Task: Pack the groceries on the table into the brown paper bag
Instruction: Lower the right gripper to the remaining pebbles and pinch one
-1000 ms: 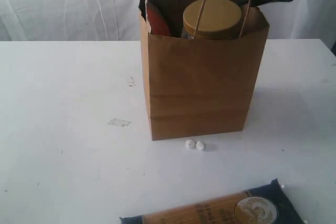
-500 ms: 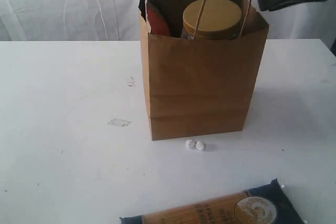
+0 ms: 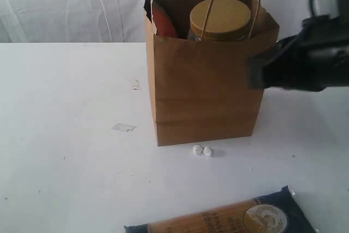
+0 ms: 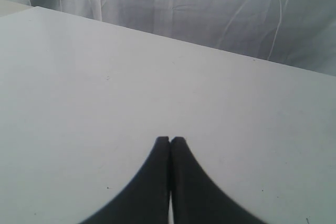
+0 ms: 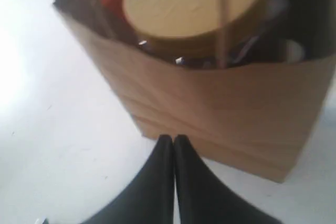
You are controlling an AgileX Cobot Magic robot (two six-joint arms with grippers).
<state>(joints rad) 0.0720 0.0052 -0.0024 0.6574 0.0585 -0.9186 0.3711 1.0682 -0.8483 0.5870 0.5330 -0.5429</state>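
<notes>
Bag (image 3: 207, 91) near closed, empty right claw (image 5: 173, 138).

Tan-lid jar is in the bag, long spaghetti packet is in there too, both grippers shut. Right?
No. The long dark-blue-and-tan packet is not in the brown paper bag; the exterior view shows it lying on the table, nearer the camera. The rest holds: the clear jar with tan lid is in the bag, and the left gripper and right gripper are shut.

The paper bag (image 3: 207, 96) is plain brown, the jar lid (image 3: 221, 17) tan, the packet (image 3: 229, 217) dark blue and tan.
</notes>
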